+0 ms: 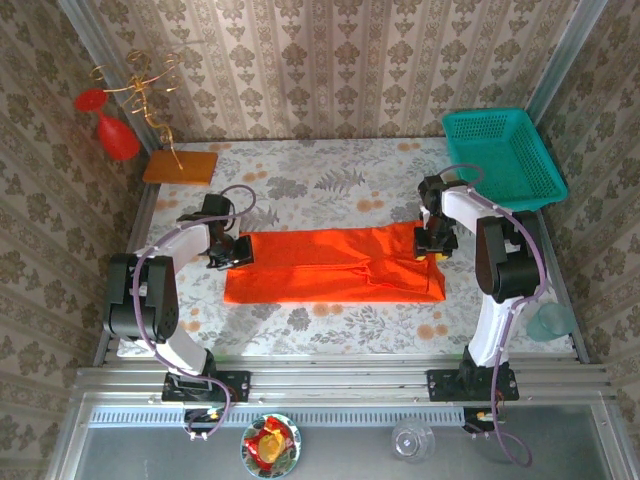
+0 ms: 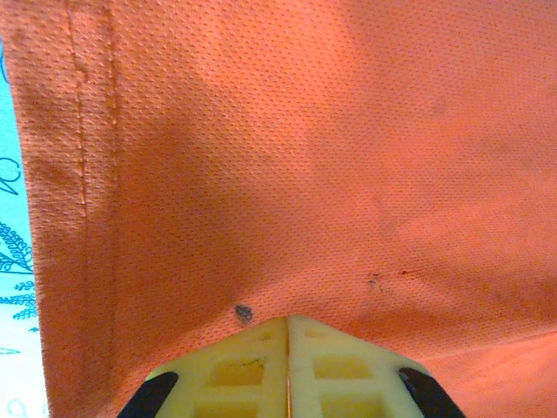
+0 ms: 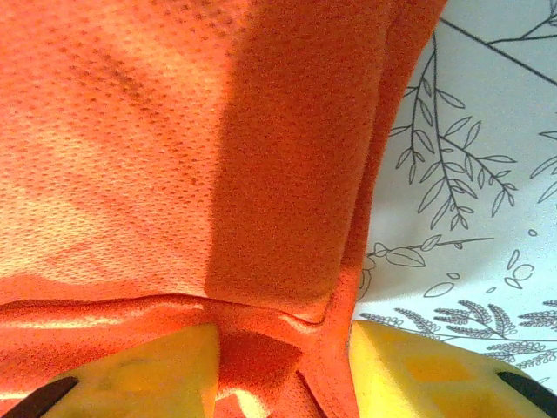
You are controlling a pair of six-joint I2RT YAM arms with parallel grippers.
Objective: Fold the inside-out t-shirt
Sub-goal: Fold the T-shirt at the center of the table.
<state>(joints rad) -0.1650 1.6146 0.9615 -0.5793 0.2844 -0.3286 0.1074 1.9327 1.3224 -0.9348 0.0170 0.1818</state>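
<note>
Shirt position: the inside-out t-shirt (image 1: 335, 265) lies as a long flat band across the middle of the table (image 1: 330, 180), its long sides running left to right. The near long edge is straight. The far edge steps slightly near the right end.

Room: there is a bare strip of patterned table between the shirt's near edge and my bases. There is a wider bare area behind it, up to the back wall. The orange board (image 1: 180, 166) sits at the back left corner and the teal basket (image 1: 500, 155) at the back right, both well apart from the cloth. The right end of the shirt stops short of the table's right side.

Left gripper (image 1: 238, 250): at the far corner of the shirt's left end. In the wrist view its yellow fingers (image 2: 235, 374) are pressed together with no visible gap. The cloth lies flat beyond their tips, so I do not record it as pinching the shirt. A stitched hem runs down the left of that view, with table showing just beyond it.

Right gripper (image 1: 432, 250): at the far corner of the right end. The fingers (image 3: 418, 370) stand spread, with a fold of the shirt's edge lying between them. I cannot tell whether the pads touch the cloth. There is bare leaf-print table just beside the edge.
</note>
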